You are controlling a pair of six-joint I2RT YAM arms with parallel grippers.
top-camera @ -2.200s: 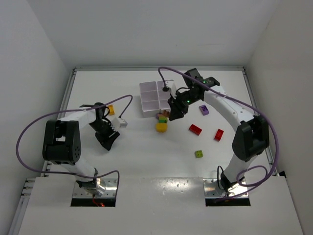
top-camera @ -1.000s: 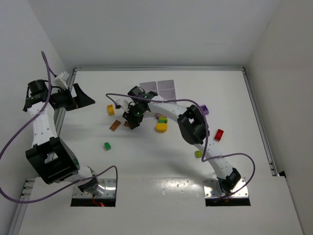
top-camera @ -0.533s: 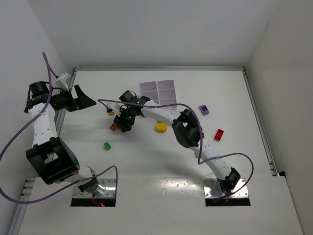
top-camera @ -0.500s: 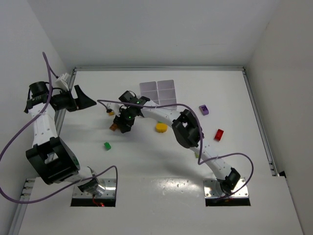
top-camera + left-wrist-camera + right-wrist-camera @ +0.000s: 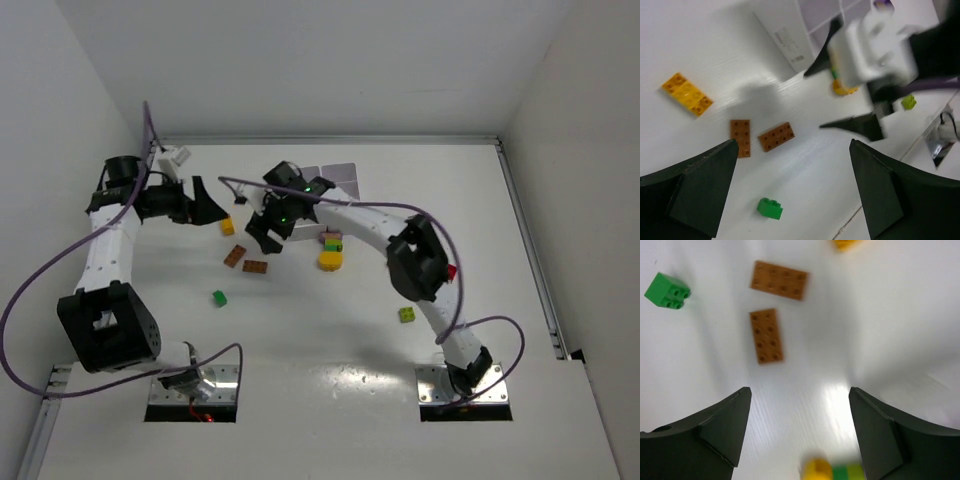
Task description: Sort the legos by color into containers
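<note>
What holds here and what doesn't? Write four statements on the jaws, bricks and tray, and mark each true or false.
1. The left gripper and the right gripper both have their jaws open with nothing between them. True.
2. The two orange plates are stacked one on top of the other. False: they lie flat on the table, side by side, not stacked.
3. The green brick sits in a compartment of the tray. False: it lies on the bare table, well away from the tray.
4. The yellow plate lies on the table outside the tray. True.
</note>
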